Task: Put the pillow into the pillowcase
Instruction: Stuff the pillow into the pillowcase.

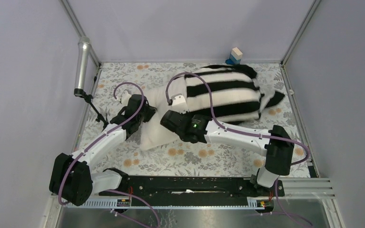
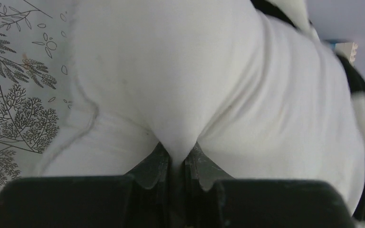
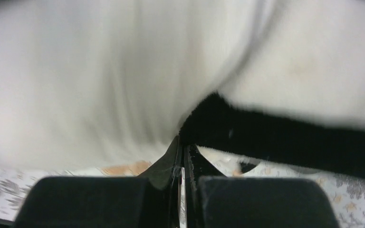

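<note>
The plump, plain cream pillow (image 1: 153,138) lies on the floral-covered bench (image 1: 190,159) with its long axis running from near-left to far-right. Its far-right part is already inside the limp black-and-white striped pillowcase (image 1: 223,92), and only the near-left end is bare. The mouth of the case opens toward that bare end, so it opens toward my left side.

My left hand (image 2: 178,156) is at that end, nearly closed on a pinched fold of the cream fabric, with the bulk of the pillow swelling away from it toward the stripes. My right hand (image 3: 184,147) has reached across to the near side of the pillow, where the mouth of the case lies. Its jaws are fully together, and a black edge of the striped cloth, I think the hem, runs straight into the tips. I judge it is nipped there, though the view is soft.

The next move depends on one line. The uncovered part lies leftward and nearward of my right hand, along the pillow's length. My right hand is the one at the hem, so it should draw the hem that way. Meanwhile my left hand can steady the bare end or feed it in toward the stripes.
</note>
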Controlling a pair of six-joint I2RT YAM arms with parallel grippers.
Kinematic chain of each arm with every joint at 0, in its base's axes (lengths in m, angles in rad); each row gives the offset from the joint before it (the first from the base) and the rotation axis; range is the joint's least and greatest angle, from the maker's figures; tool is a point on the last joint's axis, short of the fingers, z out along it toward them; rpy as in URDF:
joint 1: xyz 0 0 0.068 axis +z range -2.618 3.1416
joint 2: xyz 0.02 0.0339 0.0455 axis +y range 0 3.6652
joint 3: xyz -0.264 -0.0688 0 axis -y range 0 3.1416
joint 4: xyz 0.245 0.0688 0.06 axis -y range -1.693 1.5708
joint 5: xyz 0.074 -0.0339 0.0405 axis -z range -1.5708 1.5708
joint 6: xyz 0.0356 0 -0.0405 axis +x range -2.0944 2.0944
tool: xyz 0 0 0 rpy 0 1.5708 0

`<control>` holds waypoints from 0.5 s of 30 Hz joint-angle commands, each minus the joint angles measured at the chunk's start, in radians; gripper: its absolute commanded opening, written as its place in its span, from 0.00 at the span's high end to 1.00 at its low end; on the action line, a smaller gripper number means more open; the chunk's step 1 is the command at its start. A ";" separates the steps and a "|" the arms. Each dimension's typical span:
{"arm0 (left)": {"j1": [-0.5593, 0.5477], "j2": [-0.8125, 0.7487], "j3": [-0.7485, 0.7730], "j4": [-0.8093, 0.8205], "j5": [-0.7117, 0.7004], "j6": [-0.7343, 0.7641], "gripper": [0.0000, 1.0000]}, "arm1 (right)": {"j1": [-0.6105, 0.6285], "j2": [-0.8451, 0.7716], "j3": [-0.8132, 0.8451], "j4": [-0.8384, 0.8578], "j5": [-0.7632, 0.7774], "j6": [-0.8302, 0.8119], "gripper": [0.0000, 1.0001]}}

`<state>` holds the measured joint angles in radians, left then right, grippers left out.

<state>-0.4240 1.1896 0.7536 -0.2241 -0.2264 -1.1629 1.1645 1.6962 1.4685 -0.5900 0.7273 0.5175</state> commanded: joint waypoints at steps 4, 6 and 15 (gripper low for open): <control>-0.048 -0.004 0.054 0.051 0.029 -0.039 1.00 | -0.145 -0.156 -0.282 0.162 -0.324 0.088 1.00; -0.055 -0.013 0.041 0.055 0.037 -0.043 1.00 | -0.159 -0.191 -0.288 0.154 -0.352 0.072 0.94; -0.064 -0.072 -0.021 0.051 0.045 0.016 1.00 | -0.201 -0.244 0.067 -0.080 -0.210 -0.010 0.03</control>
<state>-0.4789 1.1580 0.7567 -0.1711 -0.2150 -1.1751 1.0050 1.4773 1.3411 -0.6037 0.4046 0.5625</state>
